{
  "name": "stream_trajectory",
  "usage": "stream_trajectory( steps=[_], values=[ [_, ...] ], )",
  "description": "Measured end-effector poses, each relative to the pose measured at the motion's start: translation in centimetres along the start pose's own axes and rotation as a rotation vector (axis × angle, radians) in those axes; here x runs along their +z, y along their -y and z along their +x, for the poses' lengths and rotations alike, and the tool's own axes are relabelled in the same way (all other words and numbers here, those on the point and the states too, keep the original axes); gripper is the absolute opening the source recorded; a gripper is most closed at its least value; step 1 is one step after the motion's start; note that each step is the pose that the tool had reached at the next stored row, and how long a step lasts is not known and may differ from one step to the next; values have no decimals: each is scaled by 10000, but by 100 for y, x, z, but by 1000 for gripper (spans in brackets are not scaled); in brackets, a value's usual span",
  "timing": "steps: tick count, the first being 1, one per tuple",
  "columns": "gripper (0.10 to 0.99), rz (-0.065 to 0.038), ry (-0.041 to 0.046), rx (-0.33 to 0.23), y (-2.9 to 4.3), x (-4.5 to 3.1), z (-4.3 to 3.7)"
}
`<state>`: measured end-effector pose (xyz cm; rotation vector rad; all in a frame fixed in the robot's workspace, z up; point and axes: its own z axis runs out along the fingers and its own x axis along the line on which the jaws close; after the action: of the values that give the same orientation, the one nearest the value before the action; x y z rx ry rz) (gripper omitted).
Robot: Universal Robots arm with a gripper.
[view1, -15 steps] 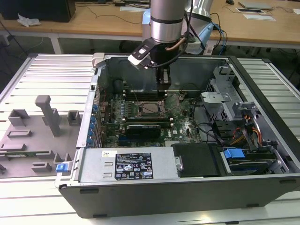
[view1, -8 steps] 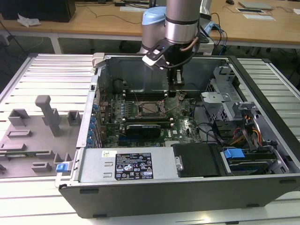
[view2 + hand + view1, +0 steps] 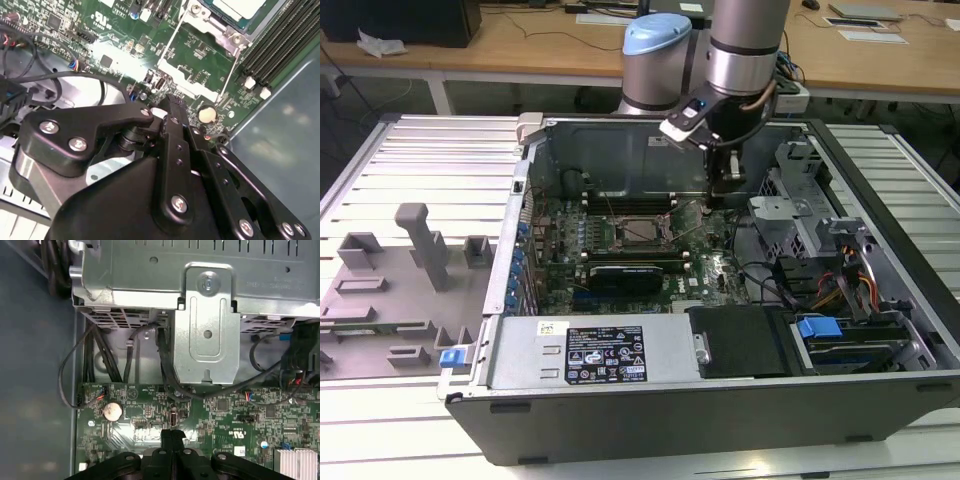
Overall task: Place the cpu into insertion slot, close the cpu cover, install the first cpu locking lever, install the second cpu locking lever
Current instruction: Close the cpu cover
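Note:
The insertion slot [image 3: 638, 228] sits mid-board in the open computer case, square with a silvery rim. In the second wrist view the cpu [image 3: 242, 6] lies pale and flat inside it, and the silvery cpu cover [image 3: 204, 21] stands open on the gripper's side. Two thin wire levers [image 3: 172, 37] [image 3: 231, 65] stick out from the socket toward the gripper; I cannot tell whether they are latched. My black gripper [image 3: 728, 190] hangs to the exterior view's right of the socket. Its fingers are shut with nothing between them [image 3: 172, 435], low over the green board near a coin battery [image 3: 112, 411]. The closed tips [image 3: 167, 102] point toward the socket's corner.
Black memory slots [image 3: 280, 45] run beside the socket. A metal drive cage [image 3: 210, 315] and loose black cables [image 3: 165, 370] stand to the exterior view's right of the gripper. A power supply [image 3: 610, 352] fills the case front. A grey fixture plate [image 3: 390, 290] lies at the exterior view's left.

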<state>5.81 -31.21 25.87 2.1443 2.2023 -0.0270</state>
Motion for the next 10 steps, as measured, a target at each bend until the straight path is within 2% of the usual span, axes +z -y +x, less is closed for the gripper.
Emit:
stream_trajectory(
  steps=[3, 7, 10],
  values=[
    [106, 1, -1, 1, -11, 91, 5],
    [106, 3, -1, 1, -12, 151, 9],
    [106, 2, 0, 0, -12, 152, 9]
  ],
)
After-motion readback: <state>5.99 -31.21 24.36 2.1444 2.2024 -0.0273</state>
